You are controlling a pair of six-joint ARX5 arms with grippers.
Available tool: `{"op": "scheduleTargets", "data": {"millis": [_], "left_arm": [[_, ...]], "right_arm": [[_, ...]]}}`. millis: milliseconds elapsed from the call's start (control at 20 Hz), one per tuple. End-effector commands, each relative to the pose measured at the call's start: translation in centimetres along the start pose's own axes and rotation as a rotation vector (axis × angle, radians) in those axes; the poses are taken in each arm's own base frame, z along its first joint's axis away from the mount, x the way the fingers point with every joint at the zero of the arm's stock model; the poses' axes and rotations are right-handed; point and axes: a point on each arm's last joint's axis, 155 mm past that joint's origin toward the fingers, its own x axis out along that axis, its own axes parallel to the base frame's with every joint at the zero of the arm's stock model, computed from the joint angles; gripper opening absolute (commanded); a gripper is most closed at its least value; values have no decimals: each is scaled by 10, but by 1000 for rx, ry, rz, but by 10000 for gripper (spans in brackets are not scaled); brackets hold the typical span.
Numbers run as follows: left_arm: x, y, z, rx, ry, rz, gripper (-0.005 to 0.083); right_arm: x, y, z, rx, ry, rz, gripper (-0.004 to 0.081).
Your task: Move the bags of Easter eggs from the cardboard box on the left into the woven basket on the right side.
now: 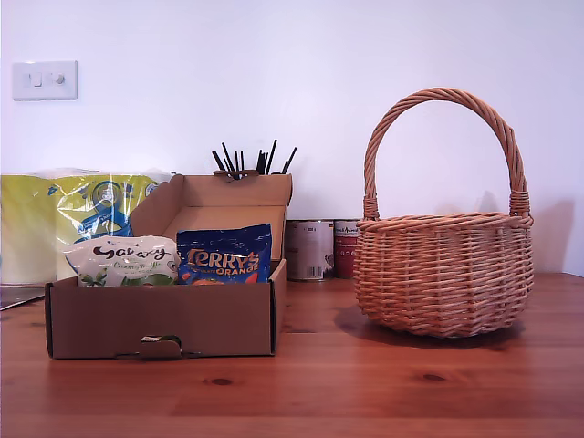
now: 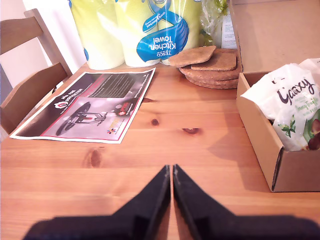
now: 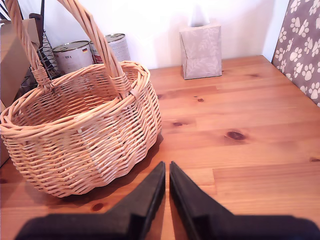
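1. On worktop, exterior view's left: cardboard box w/ Galaxy bag & Terry's bag inside.
2. Woven basket at exterior view's right; tin cans betw. them, towel pack behind box.
3. My first gripper & my second gripper: fingers pressed together, holding nothing.
4. Leaflet lies near first gripper, tissue box beyond second.

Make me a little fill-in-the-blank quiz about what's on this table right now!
1. The Galaxy bag and the Terry's Orange bag sit inside the ___.
2. The woven basket has a tall arched ___.
3. Both end effectors' jaws are ___.
4. Behind the basket stand two tin ___.

Missing words: cardboard box; handle; shut; cans
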Motion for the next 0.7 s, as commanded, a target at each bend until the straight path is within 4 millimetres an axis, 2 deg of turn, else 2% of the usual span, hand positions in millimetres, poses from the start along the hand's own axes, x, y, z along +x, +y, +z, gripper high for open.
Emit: {"op": "scheduleTargets", "data": {"millis": [0,400,500,650], "left_arm": [[1,-1,-7,-4,17,-7,-21],[1,-3,-3,-5,0,-16,-21],[-1,-12,14,-37,-65,-66,-21],[-13,-34,53,-83,-170,-196,-21]], "right_arm": [[0,0,2,0,-12,-1,-13],[0,0,7,1,-29,2,-12],[-2,5,18,39,-66,27,-12],[-10,17,44,82,-111,80,-13]]}}
